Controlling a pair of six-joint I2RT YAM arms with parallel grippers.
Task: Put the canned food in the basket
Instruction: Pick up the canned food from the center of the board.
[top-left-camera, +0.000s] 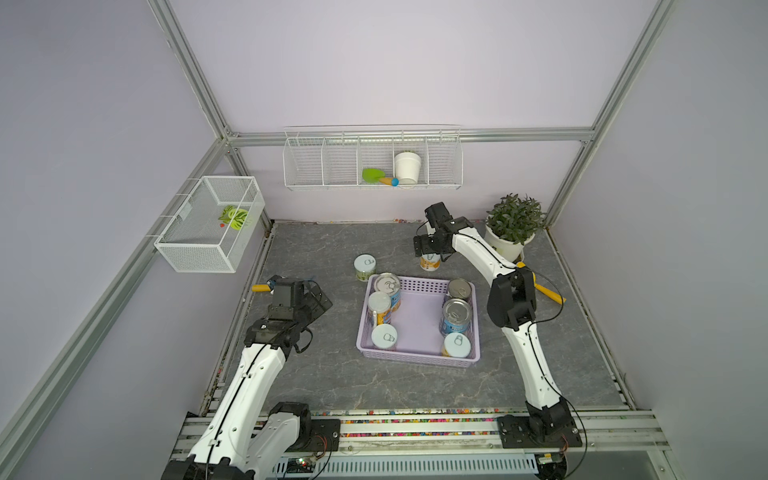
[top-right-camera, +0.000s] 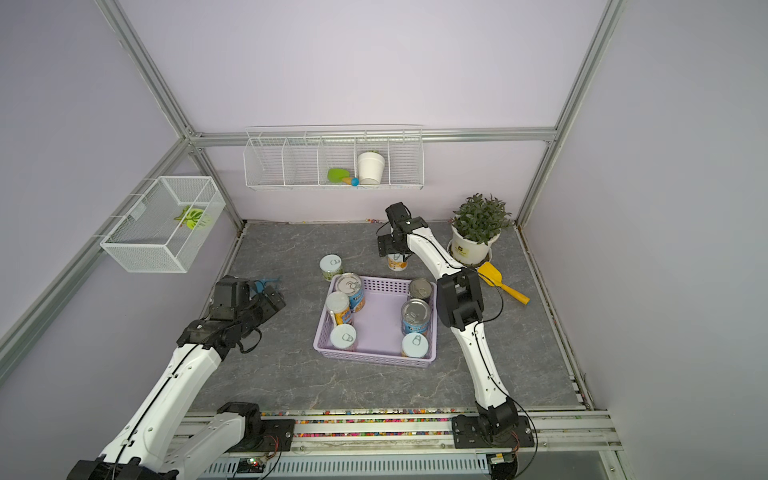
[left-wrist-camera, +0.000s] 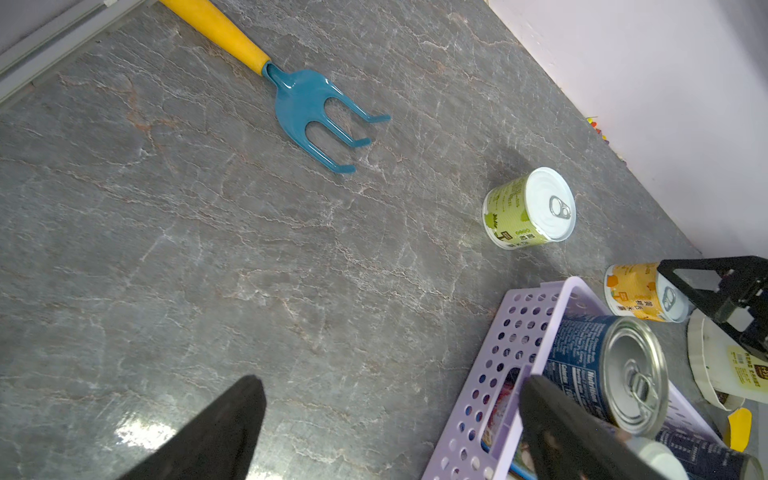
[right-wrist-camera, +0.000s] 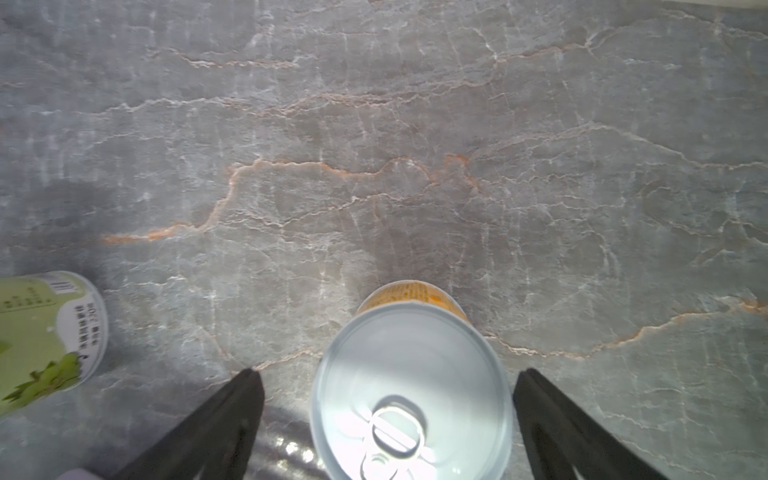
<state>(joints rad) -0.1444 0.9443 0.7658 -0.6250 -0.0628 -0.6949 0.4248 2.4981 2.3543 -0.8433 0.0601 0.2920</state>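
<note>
The right hand (right-wrist-camera: 387, 374) is seen w/ jaws spread wide, nothing gripped, set over the yellow-label can (right-wrist-camera: 411, 390), which stands upright on the worktop (top-left-camera: 324, 374) just behind the back wall of the basket (top-left-camera: 419, 284). Whether the fingers are down at label level cannot be told. The left hand (left-wrist-camera: 390, 382) is likewise open & empty, near the blue fork (left-wrist-camera: 307, 112) and well apart from the green-label can (top-left-camera: 365, 267), which is stood on the worktop just beside the basket's far left corner. Six cans, e.g. the tall blue-label can (top-left-camera: 456, 316), are lined along the basket's two sides w/ the centre bare, so approx. three quarters of the job is judged done. Risks from here: in the right wrist view the lid is seen nearer one finger than the other, so on closing the can is prob. shoved sideways first & could be tipped or skidded. If only the top edge is pinched, the smooth wall could be lost mid-lift. If the lift is made low, the can's base could be caught on the perforated back wall & the basket dragged. On lowering, the tall cans could be knocked unless the bare centre is aimed for. The plant pot (top-left-camera: 505, 245) is close by the right arm, so it could be bumped by a wide swing.
</note>
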